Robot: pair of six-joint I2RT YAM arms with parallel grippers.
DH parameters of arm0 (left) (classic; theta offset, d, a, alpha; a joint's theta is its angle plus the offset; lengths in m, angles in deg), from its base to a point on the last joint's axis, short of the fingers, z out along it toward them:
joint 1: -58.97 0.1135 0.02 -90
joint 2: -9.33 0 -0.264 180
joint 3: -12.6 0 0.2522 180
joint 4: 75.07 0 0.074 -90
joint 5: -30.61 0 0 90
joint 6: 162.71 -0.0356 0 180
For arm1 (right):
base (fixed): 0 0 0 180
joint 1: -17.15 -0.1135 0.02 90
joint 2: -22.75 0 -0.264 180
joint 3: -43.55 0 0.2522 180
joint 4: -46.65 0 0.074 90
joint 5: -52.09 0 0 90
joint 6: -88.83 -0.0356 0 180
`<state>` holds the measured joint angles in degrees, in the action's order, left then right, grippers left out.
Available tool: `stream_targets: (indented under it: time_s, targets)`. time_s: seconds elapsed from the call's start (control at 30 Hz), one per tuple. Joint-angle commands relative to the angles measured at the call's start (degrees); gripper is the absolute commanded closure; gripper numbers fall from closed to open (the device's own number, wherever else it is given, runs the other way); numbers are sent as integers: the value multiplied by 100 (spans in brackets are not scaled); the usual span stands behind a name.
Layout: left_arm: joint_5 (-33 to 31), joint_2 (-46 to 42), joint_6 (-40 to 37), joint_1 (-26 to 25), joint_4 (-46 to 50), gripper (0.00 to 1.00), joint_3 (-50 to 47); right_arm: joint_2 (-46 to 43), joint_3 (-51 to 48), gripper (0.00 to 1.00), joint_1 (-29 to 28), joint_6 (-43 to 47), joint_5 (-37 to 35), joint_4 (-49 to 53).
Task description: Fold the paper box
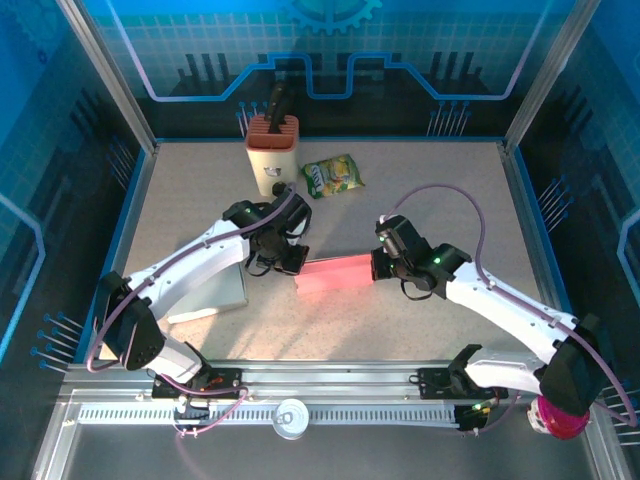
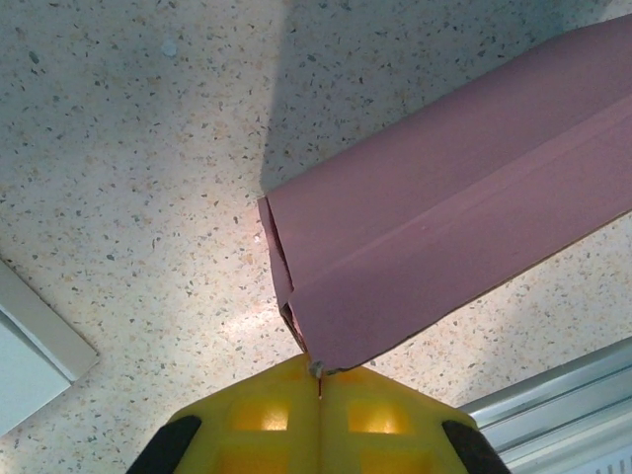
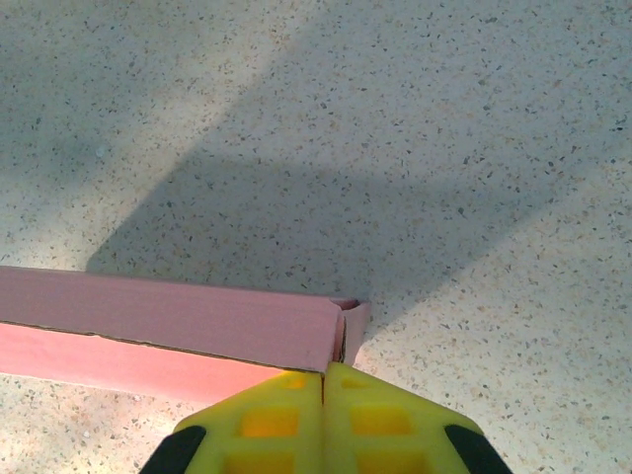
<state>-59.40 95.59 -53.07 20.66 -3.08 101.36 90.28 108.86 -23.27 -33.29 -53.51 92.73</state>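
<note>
The long pink paper box [image 1: 335, 275] spans between both grippers: the left gripper [image 2: 318, 370] pinches one end corner, the right gripper [image 3: 324, 373] pinches the opposite flap. Mid-fold, I judge; next, one side must let go and tuck its flap.

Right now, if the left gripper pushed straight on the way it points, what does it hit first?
The paper box: the left gripper is shut on its corner, so contact is immediate. Behind the box lies the table; the gap between them is hard to judge.
</note>
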Motion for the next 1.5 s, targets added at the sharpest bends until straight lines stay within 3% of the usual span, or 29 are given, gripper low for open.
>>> stream_targets:
  time_s: [0.0, 0.63, 0.87, 1.1, 1.27, 1.47]
  targets:
    - [203, 6, 58, -22, -556, 100, -165, 58, -20, 100, -34, 63, 419, -217]
    - [-13, -145, 182, -55, -823, 100, -565, -200, -363, 100, -42, -239, 358, -59]
    - [-321, -190, 285, -163, -849, 100, -655, -776, -641, 68, -11, -793, 691, -155]
    - [-562, -147, 374, -299, -788, 100, -585, -1816, -1010, 36, 203, -2235, 897, -355]
    - [-685, -151, 452, -374, -788, 100, -584, -2337, -1565, 25, 448, -4019, 1282, -1222]
    - [-729, -183, 508, -418, -779, 100, -616, -2311, -2337, 22, 594, -6113, 1611, -2677]
